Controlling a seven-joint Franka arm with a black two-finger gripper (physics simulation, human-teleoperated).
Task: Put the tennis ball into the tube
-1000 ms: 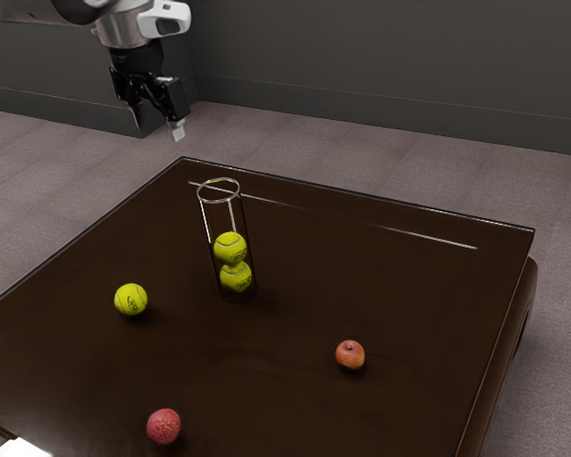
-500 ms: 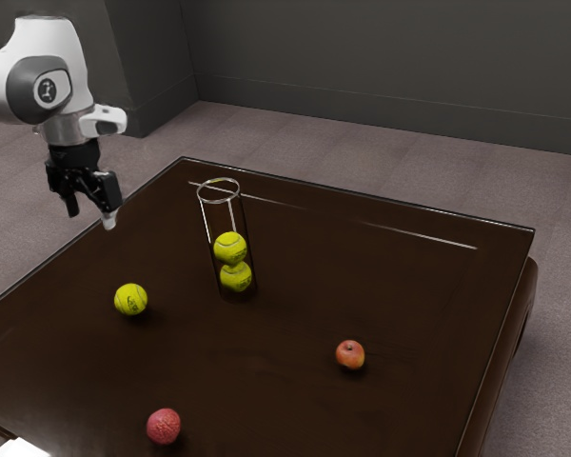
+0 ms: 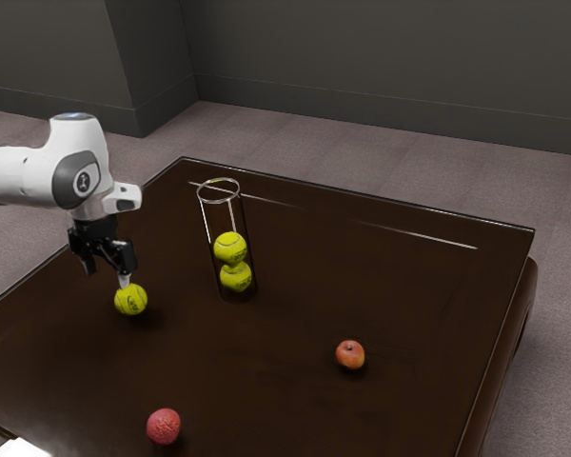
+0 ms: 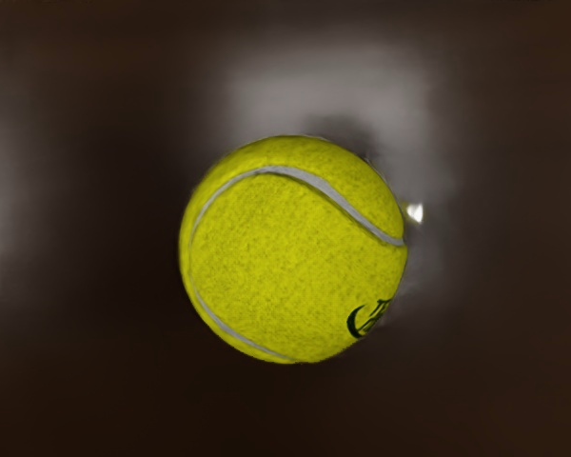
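Right below the gripper (image 3: 108,276), the loose tennis ball (image 4: 290,252) rests on the dark table (image 3: 295,409); the fingers are spread apart and hold nothing. The approach looks nearly done; grasping, lifting, carrying and lowering remain. Farther along, the clear tube (image 3: 233,217) stands upright, two balls (image 3: 230,248) stacked inside, space above them. Well beyond lies an apple (image 3: 350,355).

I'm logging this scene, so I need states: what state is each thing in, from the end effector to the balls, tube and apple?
End effector: open, above the loose tennis ball.
Loose tennis ball: on the table, outside the tube, ungripped.
Tube: upright, partly filled.
Upper tennis ball: in the tube, stacked on the lower tennis ball.
Apple: on the table, stem end up.
Red ball: on the table.
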